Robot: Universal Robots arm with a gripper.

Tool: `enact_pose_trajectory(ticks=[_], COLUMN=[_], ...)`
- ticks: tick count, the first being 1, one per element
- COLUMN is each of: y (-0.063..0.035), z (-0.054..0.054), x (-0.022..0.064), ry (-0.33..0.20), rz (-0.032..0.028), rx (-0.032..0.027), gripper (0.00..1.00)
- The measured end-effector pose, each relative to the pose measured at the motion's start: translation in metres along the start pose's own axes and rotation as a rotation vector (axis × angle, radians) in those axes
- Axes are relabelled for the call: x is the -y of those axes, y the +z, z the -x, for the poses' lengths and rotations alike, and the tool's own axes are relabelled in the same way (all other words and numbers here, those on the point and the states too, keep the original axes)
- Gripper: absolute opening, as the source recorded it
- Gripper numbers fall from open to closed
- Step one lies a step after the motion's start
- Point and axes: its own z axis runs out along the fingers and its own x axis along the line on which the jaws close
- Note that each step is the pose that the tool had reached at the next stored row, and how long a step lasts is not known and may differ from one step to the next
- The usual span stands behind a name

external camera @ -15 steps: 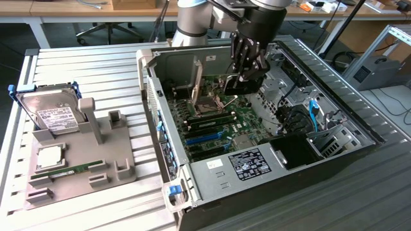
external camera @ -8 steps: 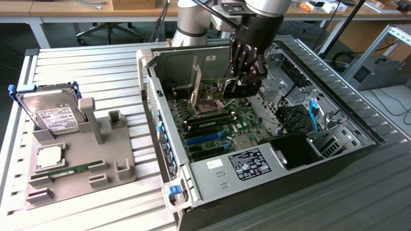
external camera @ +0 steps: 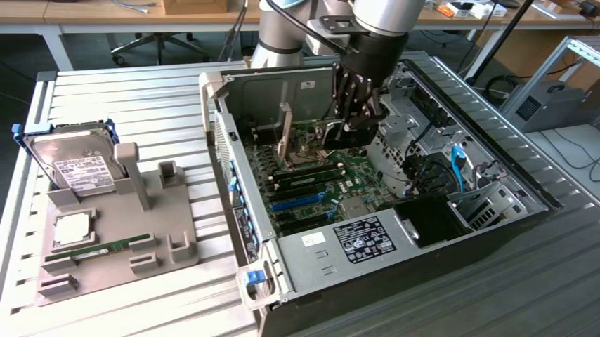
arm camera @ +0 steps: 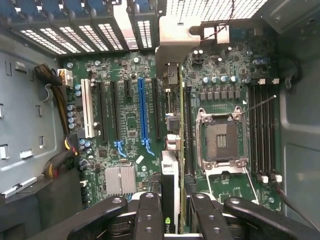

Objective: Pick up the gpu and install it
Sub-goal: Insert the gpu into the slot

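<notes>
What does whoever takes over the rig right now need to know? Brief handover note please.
End effector: shut on the gpu, inside the open computer case.
gpu: held on edge over the motherboard, in line with a slot beside the CPU socket.
Done: gpu picked up and brought into the case.
Left: not released; can't tell whether it is seated.
Hard drive and RAM stick sit on the grey fixture at the exterior view's left.

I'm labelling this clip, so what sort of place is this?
Probably a robotics lab or workshop: a robot arm reaching into an open computer case, a slatted metal table, workbenches behind.
</notes>
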Motion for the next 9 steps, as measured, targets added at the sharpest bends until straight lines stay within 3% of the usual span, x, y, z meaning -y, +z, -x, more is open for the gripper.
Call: enact_pose_trajectory(ticks=[9], y=[0.0084], z=[0.0001], x=[0.0002], ry=[-0.047], rz=[-0.0006], rx=[-0.0025], gripper=[0.27])
